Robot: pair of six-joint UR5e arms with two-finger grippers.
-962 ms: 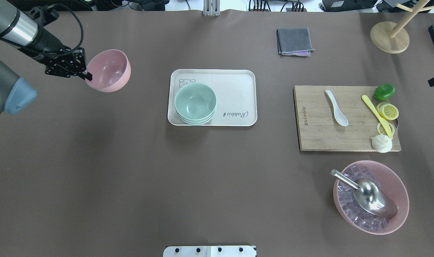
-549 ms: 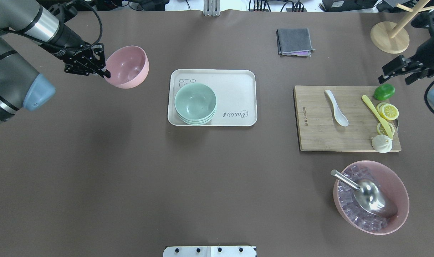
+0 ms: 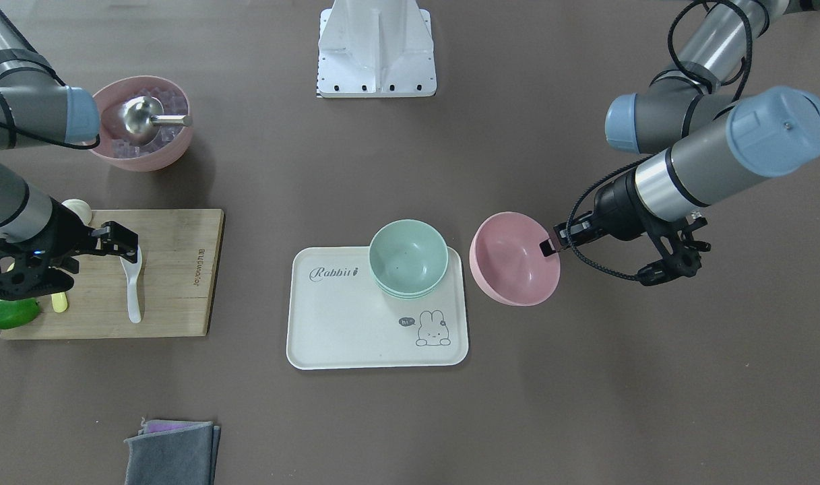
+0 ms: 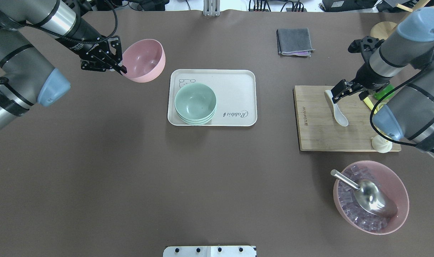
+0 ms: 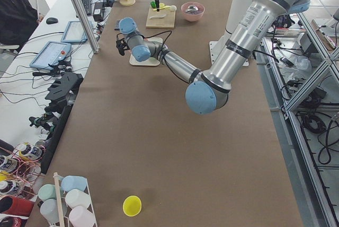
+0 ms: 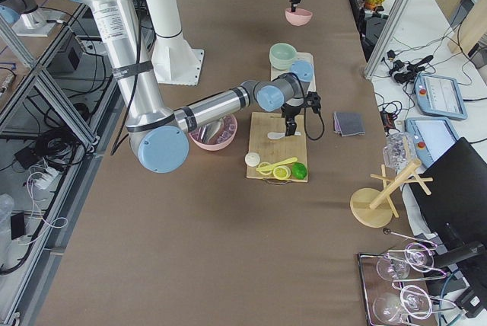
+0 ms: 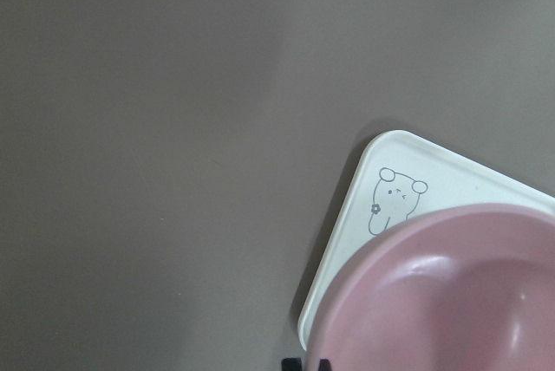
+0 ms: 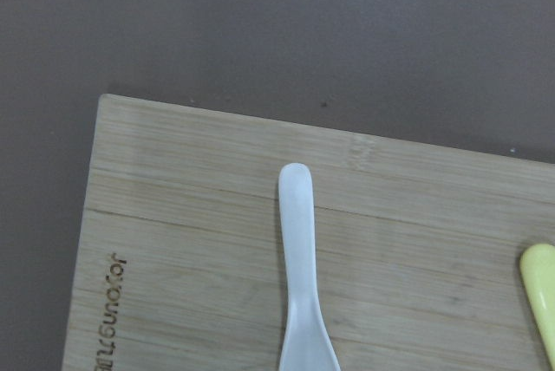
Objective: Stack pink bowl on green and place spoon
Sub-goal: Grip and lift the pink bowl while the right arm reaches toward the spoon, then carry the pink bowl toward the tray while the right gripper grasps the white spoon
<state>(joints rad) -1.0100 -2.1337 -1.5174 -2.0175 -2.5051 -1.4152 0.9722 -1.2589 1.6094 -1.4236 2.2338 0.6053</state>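
Note:
My left gripper (image 4: 120,68) is shut on the rim of the pink bowl (image 4: 145,60) and holds it in the air just left of the white tray (image 4: 234,89); the bowl also shows in the front view (image 3: 514,259) and the left wrist view (image 7: 451,293). A stack of green bowls (image 4: 195,103) sits on the tray's left part. The white spoon (image 4: 337,109) lies on the wooden cutting board (image 4: 320,125). My right gripper (image 4: 350,93) is open and empty above the board, by the spoon's handle end (image 8: 295,215).
A yellow knife (image 4: 367,101), lemon slices, a lime and a white bun (image 4: 381,143) lie at the board's right edge. A pink bowl of ice cubes with a metal scoop (image 4: 371,196) stands near the front right. A grey cloth (image 4: 294,41) lies at the back.
My left arm has carried the pink bowl to the right, toward the tray. My right arm has come in from the right edge to over the cutting board, by the spoon.

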